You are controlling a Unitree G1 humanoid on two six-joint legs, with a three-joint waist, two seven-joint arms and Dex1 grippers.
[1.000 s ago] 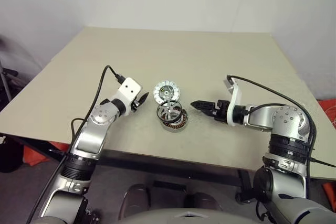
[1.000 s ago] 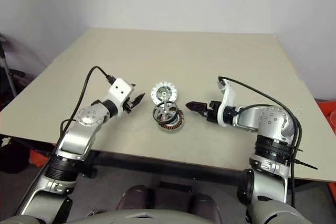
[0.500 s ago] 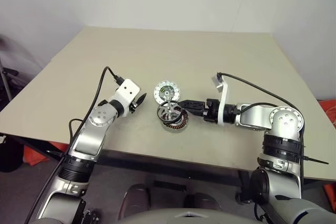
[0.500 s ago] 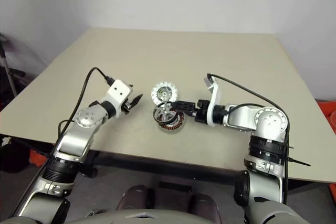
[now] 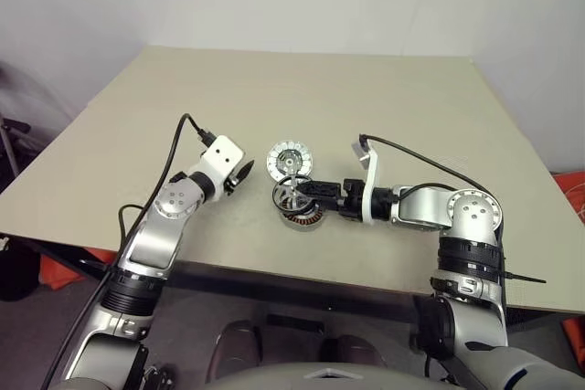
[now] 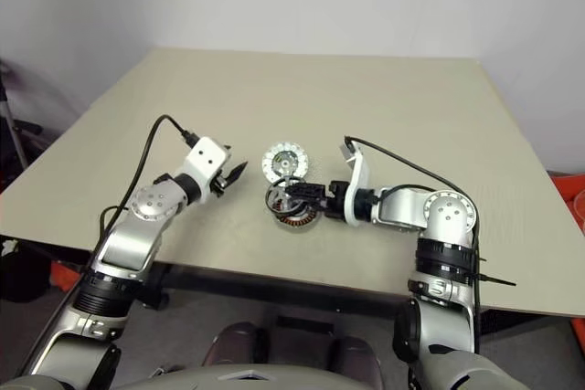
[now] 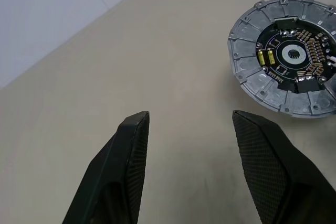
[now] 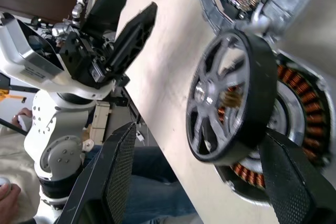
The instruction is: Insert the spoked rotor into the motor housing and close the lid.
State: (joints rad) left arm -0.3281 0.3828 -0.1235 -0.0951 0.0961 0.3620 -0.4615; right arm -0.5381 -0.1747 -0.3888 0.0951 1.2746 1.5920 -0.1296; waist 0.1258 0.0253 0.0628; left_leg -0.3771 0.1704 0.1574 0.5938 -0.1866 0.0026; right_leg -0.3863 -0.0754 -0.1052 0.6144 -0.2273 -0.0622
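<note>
spoked rotor (image 8: 231,98) tilted on motor housing (image 8: 294,129), lid (image 7: 286,59) beside

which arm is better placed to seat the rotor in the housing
Right. Its end effector is open with a finger on each side of the rotor, which leans tilted on the housing. The left end effector is open over bare table beside the lid.

My head pair looks down over the table (image 5: 402,107). Each wrist camera looks close along its own claw; both share the lid (image 7: 286,64) toward the top of the view.
</note>
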